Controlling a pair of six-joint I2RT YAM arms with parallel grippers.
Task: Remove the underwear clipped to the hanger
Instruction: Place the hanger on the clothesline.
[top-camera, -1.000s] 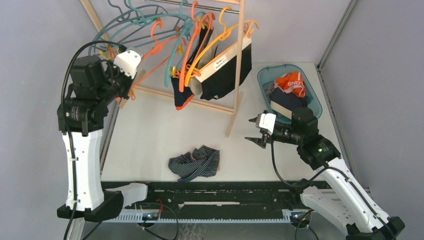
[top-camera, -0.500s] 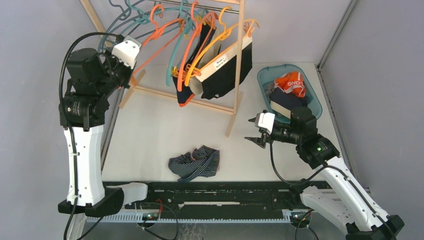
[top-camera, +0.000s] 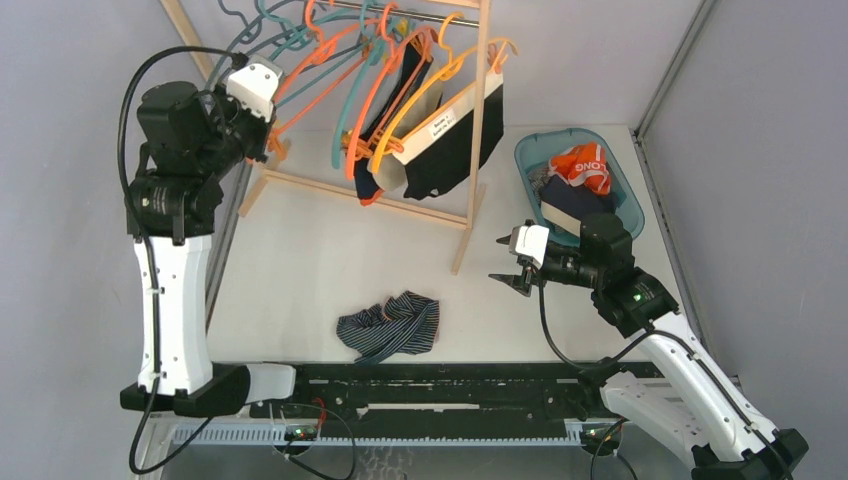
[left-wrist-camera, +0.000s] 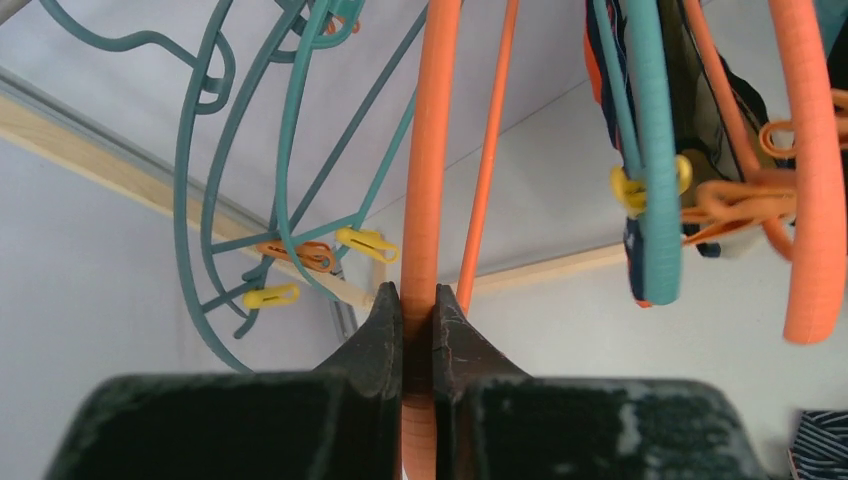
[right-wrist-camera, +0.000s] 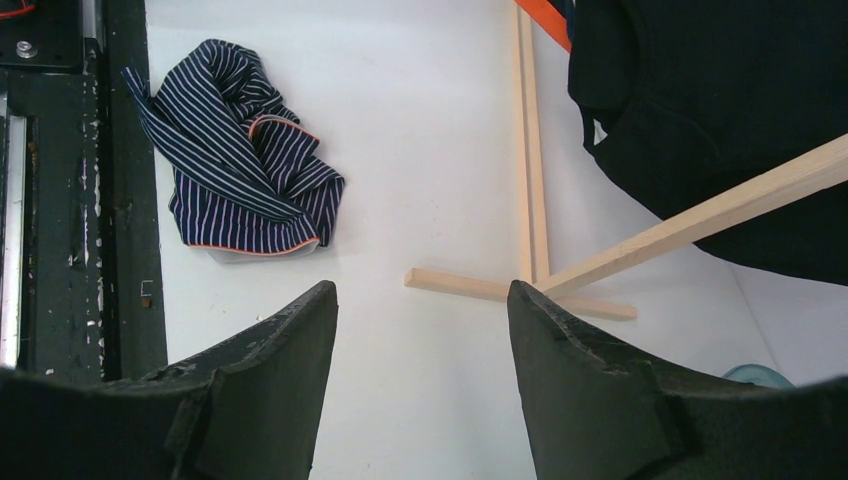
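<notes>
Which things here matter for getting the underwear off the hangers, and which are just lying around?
In the job: black briefs with white waistband, hanging; navy briefs with orange trim, hanging; orange hanger, clamped by the left end effector; wooden rack.
Lying about: striped briefs on the table; blue basket; empty teal hangers.

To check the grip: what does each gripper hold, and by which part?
The left gripper pinches an orange hanger by one of its arms; the right gripper is open and holds nothing.
</notes>
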